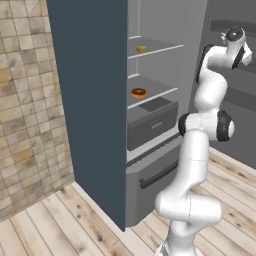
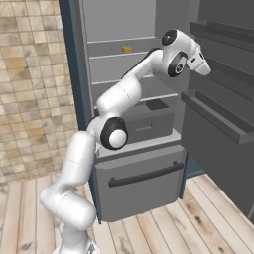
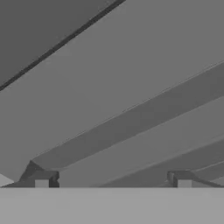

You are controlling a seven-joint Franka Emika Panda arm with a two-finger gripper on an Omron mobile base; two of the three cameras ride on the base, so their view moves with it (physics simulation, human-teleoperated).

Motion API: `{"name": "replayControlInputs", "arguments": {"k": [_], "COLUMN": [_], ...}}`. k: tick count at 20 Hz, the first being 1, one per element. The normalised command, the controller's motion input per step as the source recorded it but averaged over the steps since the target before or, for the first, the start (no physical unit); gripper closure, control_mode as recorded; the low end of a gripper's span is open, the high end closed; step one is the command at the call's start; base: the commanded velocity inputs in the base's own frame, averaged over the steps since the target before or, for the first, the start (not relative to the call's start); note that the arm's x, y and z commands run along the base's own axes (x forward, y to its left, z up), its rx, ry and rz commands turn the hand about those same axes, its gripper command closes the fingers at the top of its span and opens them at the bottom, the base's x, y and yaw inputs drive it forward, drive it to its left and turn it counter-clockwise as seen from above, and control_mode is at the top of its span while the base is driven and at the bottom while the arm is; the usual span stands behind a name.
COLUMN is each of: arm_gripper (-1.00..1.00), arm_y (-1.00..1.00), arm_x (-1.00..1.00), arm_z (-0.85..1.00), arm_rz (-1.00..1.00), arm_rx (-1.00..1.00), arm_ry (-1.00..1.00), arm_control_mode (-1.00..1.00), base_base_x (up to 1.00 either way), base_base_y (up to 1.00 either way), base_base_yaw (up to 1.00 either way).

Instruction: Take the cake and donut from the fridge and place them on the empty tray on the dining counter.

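Note:
The fridge (image 1: 90, 100) stands open, with its slate-grey side toward me. The cake (image 1: 142, 49), a small yellow-tan block, sits on an upper shelf (image 2: 127, 49). One shelf lower lies the donut (image 1: 138, 92), an orange-brown ring; my arm hides it in the right base view. My gripper (image 2: 205, 68) is raised at upper-shelf height, to the right of both and apart from them. It faces the inside of the open door (image 2: 218, 124). In the hand view its fingertips (image 3: 41, 182) stand wide apart, open, with nothing between them. The tray and the dining counter are out of view.
A grey drawer (image 1: 152, 124) sits under the donut's shelf, and a lower freezer drawer with a dark bar handle (image 2: 146, 174) below that. Door bins (image 2: 213, 116) jut out on the right. A tiled wall (image 1: 25, 110) is left of the fridge; the floor is wood.

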Motion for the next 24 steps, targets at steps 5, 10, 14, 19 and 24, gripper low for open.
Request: {"name": "replayControlInputs", "arguments": {"k": [5,10,14,19,24], "arm_gripper": [-1.00,-1.00,-1.00,-1.00,-1.00], "arm_y": [0.78,1.00,1.00,0.66,0.23], "arm_x": [-1.00,-1.00,-1.00,-1.00,-1.00], "arm_z": [-0.11,-0.99,-1.00,-1.00,-0.07], "arm_rz": [0.01,0.11,0.27,0.33,0.32], "arm_rx": [-0.07,-0.09,-0.06,0.00,-0.10], "arm_ry": [-0.23,-0.18,-0.28,-0.25,-0.15], "arm_control_mode": [-1.00,-1.00,-1.00,-1.00,-1.00], "base_base_x": [0.00,0.00,0.00,0.00,0.00], "base_base_y": [0.00,0.00,0.00,0.00,0.00], "base_base_yaw": [0.00,0.00,0.00,0.00,0.00]}}
